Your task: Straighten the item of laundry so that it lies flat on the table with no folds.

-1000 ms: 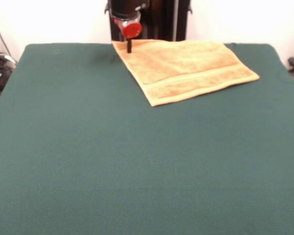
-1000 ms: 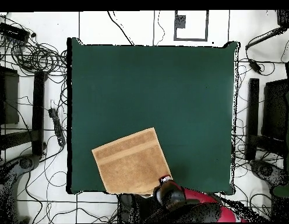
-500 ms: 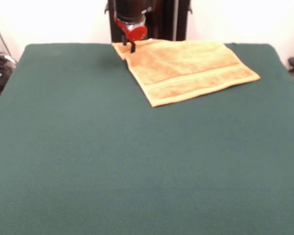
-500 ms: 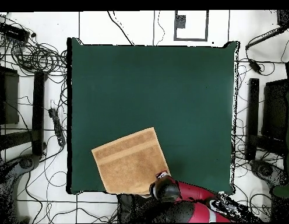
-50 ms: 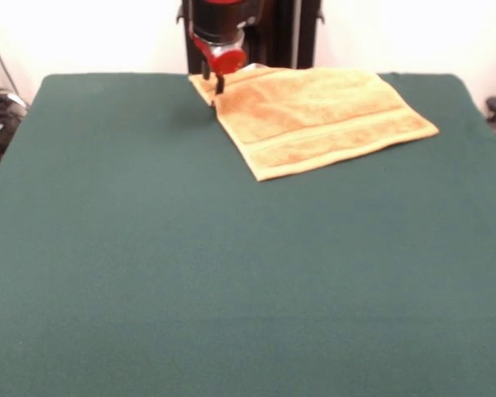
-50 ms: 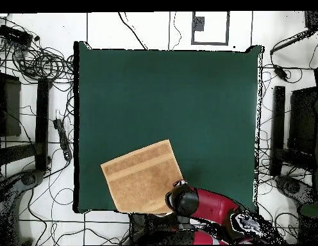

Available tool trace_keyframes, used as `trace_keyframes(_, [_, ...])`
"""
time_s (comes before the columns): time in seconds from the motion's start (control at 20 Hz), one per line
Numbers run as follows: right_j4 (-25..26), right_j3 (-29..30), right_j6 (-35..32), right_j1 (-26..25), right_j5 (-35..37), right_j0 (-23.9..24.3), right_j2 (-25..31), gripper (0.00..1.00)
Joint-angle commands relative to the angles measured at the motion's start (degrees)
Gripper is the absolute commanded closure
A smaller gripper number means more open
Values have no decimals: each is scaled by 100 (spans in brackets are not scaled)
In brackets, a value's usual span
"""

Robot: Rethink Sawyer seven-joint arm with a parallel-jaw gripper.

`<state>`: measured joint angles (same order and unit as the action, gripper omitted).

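Towel (image 5: 314, 116) is lying nearly flat at the tabletop's (image 5: 231, 273) edge. Its corner is being approached by the tool (image 5: 213, 83), which is spread wide open; a pinch is probably needed next.

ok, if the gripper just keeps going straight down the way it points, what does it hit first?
Most likely the towel: the gripper points down over its far corner near the table edge. Whether it already touches the cloth cannot be told.

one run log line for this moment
gripper: at towel's far corner | towel: spread at table edge, corner rumpled | table: otherwise bare
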<state>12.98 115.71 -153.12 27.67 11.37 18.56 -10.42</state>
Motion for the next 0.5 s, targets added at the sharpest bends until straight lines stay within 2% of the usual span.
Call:
trace_keyframes(0.05, [-413, -929, -41, 443, 739, -15, 673, 0])
trace_keyframes(0.15, [-289, -668, 50, 493, 841, 123, 701, 0])
trace_keyframes(0.25, [-119, 13, -32, 821, 621, 209, 591, 0])
trace_keyframes(0.3, [4, 459, -67, 1230, 474, 223, 472, 0])
trace_keyframes(0.35, [81, 835, 53, 1837, 700, 226, 329, 0])
trace_keyframes(0.4, [39, 1166, 271, 2477, 1050, 382, 400, 0])
trace_keyframes(0.5, [-143, 1371, 703, 3443, 1886, 525, 456, 0])
